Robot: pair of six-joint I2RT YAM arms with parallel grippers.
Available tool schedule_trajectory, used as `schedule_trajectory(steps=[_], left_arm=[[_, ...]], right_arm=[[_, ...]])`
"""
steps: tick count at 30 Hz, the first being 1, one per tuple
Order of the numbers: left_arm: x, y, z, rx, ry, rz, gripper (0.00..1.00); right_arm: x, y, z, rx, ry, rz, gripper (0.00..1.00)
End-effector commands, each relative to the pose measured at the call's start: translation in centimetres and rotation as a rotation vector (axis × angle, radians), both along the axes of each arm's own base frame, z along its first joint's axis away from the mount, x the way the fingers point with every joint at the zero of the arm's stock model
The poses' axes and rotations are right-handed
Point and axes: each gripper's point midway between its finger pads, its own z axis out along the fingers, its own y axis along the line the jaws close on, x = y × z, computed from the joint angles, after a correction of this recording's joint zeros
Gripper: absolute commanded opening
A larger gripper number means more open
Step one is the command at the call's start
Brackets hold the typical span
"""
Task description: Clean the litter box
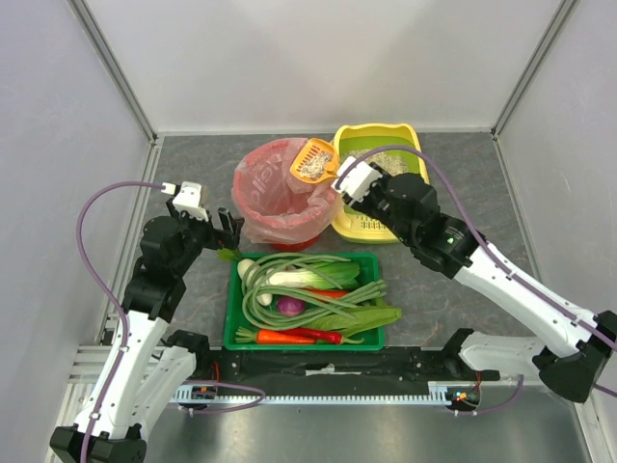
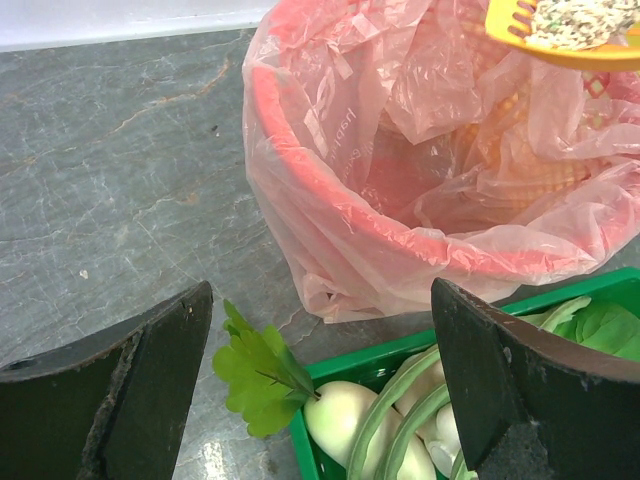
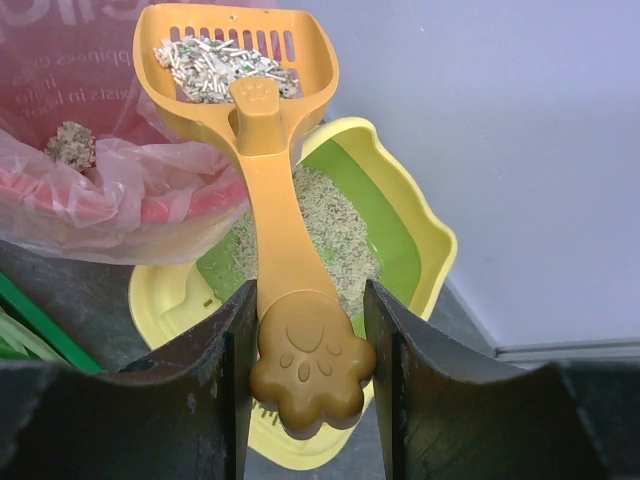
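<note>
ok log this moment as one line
right gripper: shut on scoop; scoop: holds litter, above red bin; left gripper: open, empty, near red bin; litter box: beside red bin

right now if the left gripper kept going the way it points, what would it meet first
Probably the pink bag, straight ahead of the left gripper; a green leaf sits lower and nearer, so depth is unclear.

Green tray (image 1: 231, 313) on the grey marbled table (image 1: 193, 164), packed with veg. There's long green beans (image 1: 289, 265), a white radish (image 1: 247, 267) in its back-left corner, a purple onion (image 1: 290, 307) mid-tray, and a carrot (image 1: 280, 337) and a red chili (image 1: 323, 335) along its near edge. Red bin with a pink bag (image 1: 275, 198) sits just behind the tray.
</note>
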Motion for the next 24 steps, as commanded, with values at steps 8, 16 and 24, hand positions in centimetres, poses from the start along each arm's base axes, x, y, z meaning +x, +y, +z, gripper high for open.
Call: schedule_trajectory(steps=[8, 16, 24], left_arm=[[0.0, -0.3, 1.3, 0.016, -0.063, -0.027, 0.96], [-0.2, -0.4, 1.5, 0.012, -0.073, -0.034, 0.96], [-0.3, -0.4, 1.9, 0.008, -0.085, -0.033, 0.96]], right_arm=[[-0.1, 2.5, 1.8, -0.41, -0.148, -0.078, 0.0], [0.0, 4.0, 2.3, -0.556, -0.241, -0.1, 0.0], [-1.0, 6.0, 4.0, -0.507, -0.31, -0.012, 0.0]])
